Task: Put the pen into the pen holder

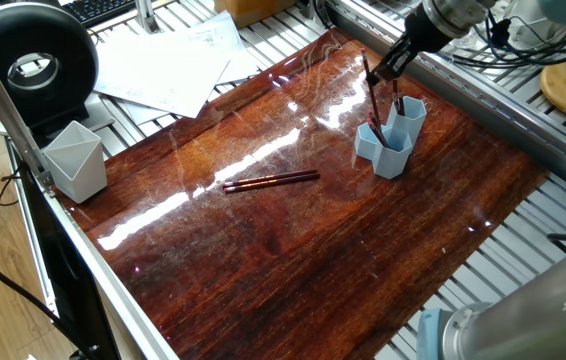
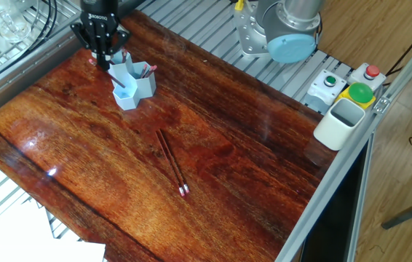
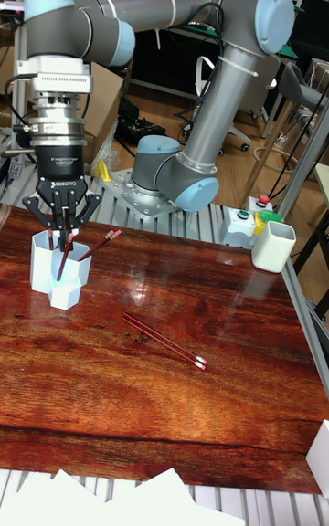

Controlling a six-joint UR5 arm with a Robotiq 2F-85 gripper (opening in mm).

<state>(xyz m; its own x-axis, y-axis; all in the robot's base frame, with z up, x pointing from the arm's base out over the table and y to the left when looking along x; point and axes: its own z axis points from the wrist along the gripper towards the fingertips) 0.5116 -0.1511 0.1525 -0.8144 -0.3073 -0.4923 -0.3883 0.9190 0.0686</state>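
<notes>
The pen holder [image 1: 391,137] [image 2: 132,81] [image 3: 55,274], at the upper right of one fixed view and the upper left of the other, is a small light blue cluster of joined hexagonal tubes of unequal heights on the glossy wooden table [image 1: 293,250]. The gripper [image 3: 62,232] [image 2: 104,57] [image 1: 381,72] hangs directly above it, fingers closed around a dark red pen [image 1: 373,100] [image 3: 64,257] whose lower end dips into a tube. Other pens lean out of the holder. Two more pens [image 1: 270,181] [image 2: 172,162] [image 3: 163,341] lie side by side mid-table.
</notes>
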